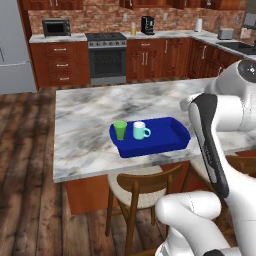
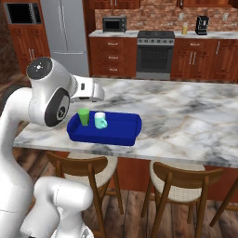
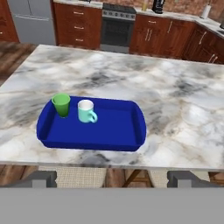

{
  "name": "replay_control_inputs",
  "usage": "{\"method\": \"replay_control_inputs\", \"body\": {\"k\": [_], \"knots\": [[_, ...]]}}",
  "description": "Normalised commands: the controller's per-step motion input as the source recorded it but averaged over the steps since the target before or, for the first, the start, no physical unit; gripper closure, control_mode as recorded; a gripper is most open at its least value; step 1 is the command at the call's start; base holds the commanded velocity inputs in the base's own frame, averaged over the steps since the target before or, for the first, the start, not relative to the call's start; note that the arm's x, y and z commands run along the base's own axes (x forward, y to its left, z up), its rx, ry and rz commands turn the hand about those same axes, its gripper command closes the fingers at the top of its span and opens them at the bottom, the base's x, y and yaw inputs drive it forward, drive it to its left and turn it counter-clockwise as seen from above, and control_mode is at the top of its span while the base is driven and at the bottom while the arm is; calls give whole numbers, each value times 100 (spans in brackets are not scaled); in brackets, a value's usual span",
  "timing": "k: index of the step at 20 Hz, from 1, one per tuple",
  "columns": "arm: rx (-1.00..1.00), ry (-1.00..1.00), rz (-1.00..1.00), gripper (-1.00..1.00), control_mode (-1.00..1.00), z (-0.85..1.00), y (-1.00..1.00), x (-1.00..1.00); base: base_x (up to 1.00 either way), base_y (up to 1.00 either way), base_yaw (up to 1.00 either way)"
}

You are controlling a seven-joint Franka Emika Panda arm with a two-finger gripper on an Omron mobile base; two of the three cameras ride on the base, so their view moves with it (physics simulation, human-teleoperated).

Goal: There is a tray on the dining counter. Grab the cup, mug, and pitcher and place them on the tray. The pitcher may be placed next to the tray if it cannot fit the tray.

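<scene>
Gripper (image 3: 112, 178) fingers stand spread wide with nothing between them, drawn back above the stools on the near side of the dining counter (image 1: 85, 115) and looking down over its near edge.

That marble-topped island runs wide from left to right, and its bare top takes up most of what the hand camera sees. On it, close to the near edge and toward the left end, lies the tray (image 3: 113, 127), flat, its long axis running along that edge. Placing it there keeps it within easy reach of the arm.

Inside the tray, both small vessels stand upright in the left half: the mug (image 3: 86, 111), with its handle turned toward the tray's right end, and the cup (image 3: 61, 105), just left of it at the tray's far-left corner, mouth up, apart from the mug by a narrow gap. Crowding them to one end leaves the right half of the tray bare, likely room kept for the third item.

A small yellow-filled vessel (image 1: 133, 30) stands on the back worktop beside the coffee machine (image 1: 147, 25); it may be the pitcher, though it is too small to be sure.
</scene>
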Motion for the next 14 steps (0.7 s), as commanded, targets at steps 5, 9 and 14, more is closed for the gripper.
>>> {"method": "replay_control_inputs", "body": {"k": [5,9,14], "knots": [[4,0,0,-100,-100,25,14,-44,0,0,0],[8,0,0,-100,-100,13,19,-34,0,0,0],[7,0,-1,-100,-100,3,11,-23,0,0,0]]}}
